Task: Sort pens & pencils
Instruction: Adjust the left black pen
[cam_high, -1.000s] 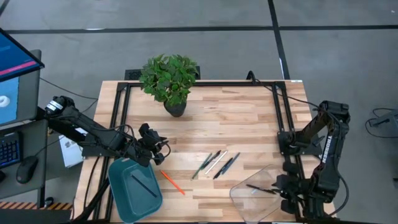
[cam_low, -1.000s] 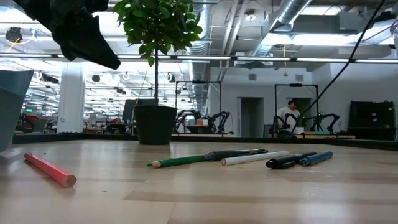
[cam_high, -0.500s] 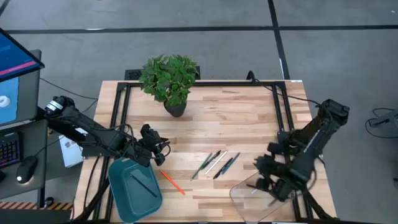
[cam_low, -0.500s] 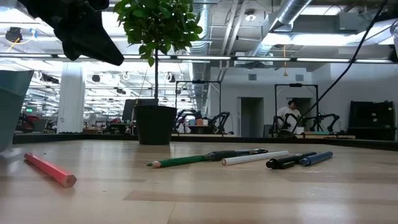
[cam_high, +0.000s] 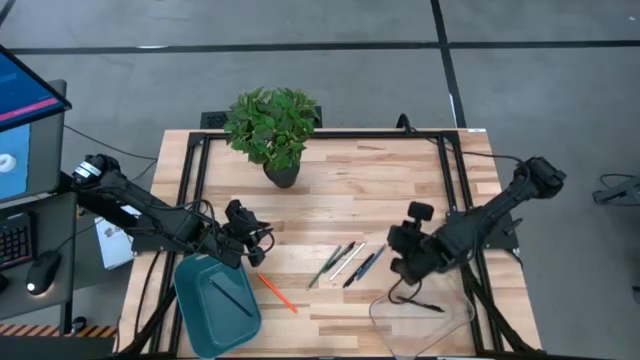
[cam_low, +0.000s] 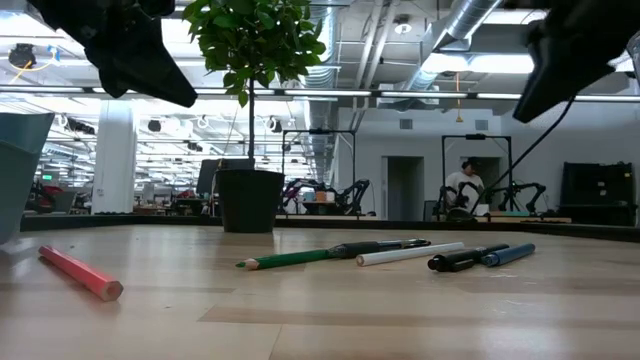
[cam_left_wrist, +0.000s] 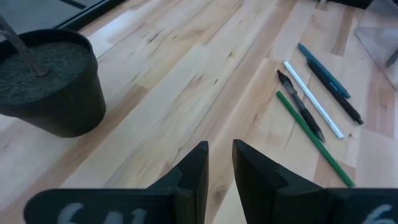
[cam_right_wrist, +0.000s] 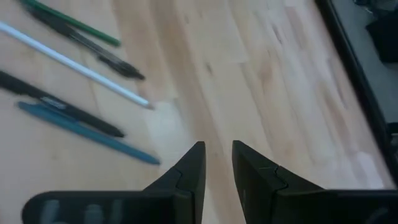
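My right gripper (cam_high: 397, 262) has swung left from the near right corner, off the clear tray (cam_high: 455, 322), to just right of the pens; my left gripper (cam_high: 262, 240) has stayed put.

Both pairs of my jaws stand a narrow gap apart with nothing between them, the left ones above bare wood near the plant pot (cam_left_wrist: 50, 87). Five sticks lie in a loose row at mid-table: a green pencil (cam_left_wrist: 314, 138), a black pen (cam_left_wrist: 301, 104), a white one (cam_left_wrist: 313, 99), another black pen (cam_right_wrist: 59, 103) and a blue pen (cam_right_wrist: 87, 134). An orange pencil (cam_high: 278, 293) lies to their left, beside the teal tray (cam_high: 200, 318), which holds a dark stick (cam_high: 231, 298). One black pen (cam_high: 420, 304) lies in the clear tray.
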